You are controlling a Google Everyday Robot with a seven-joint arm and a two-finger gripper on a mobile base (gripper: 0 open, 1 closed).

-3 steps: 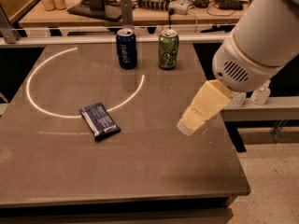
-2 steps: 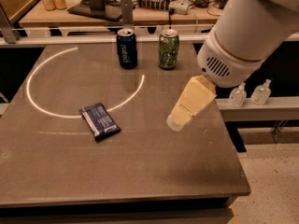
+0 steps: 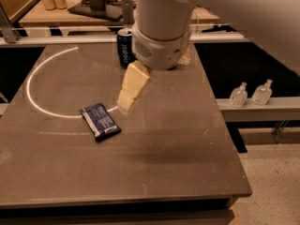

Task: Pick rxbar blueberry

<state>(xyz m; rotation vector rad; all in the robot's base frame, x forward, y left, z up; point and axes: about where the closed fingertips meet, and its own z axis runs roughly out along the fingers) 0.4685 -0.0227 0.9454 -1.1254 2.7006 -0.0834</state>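
One rxbar blueberry point(image 3: 100, 121), one gripper point(image 3: 130, 89) nearby

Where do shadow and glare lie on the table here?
Camera view: warm light; a bright curved glare arc crosses the dark table on the left, ending near the flat navy-blue rxbar blueberry; the cream gripper hangs upper right of the bar, its soft shadow spreading lower right.

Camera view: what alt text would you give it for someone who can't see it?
The pale hand of a white robot arm hangs above a dark table, close to a navy snack bar lying flat. A blue can stands partly hidden behind the arm.
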